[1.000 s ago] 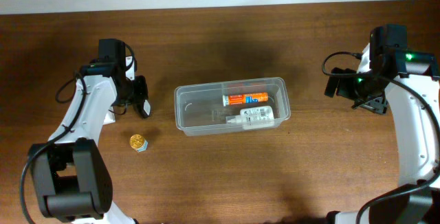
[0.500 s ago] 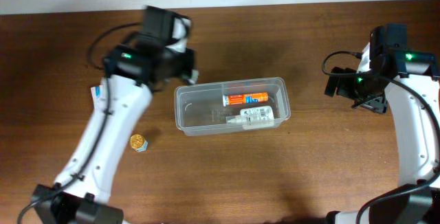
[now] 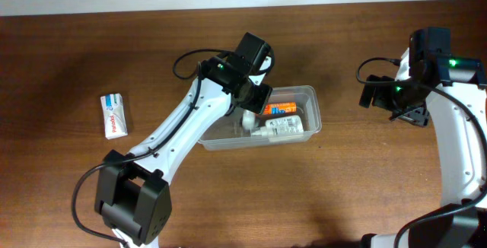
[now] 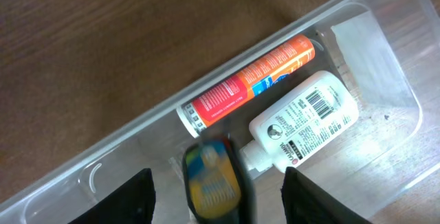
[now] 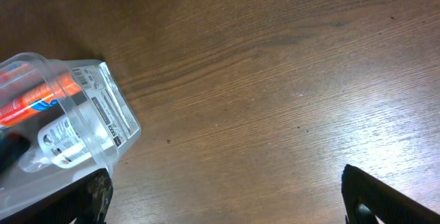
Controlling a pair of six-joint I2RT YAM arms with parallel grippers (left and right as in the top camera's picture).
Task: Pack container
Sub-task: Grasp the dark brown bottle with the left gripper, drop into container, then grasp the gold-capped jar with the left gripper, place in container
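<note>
The clear plastic container (image 3: 308, 90) sits mid-table and holds an orange tube (image 3: 272, 109) and a white bottle (image 3: 283, 127). My left gripper (image 3: 256, 100) hangs over its left half. In the left wrist view its fingers (image 4: 216, 177) are wide open above the container floor (image 4: 385, 135), beside the orange tube (image 4: 251, 80) and the white bottle (image 4: 306, 121). A small blurred yellow-and-blue thing with a dark edge (image 4: 210, 183) is between the fingers and touches neither. My right gripper (image 3: 384, 96) is open and empty over bare wood (image 5: 227, 196), right of the container (image 5: 103, 107).
A white packet with blue and red print (image 3: 114, 116) lies on the table at the far left. The left arm's long link (image 3: 183, 126) crosses the table from front left to the container. The table's back edge (image 3: 243, 8) is close behind.
My left arm has swung from the table's left side to above the container. The white packet is now uncovered. The small gold thing on the table no longer shows. The right arm has not moved.
</note>
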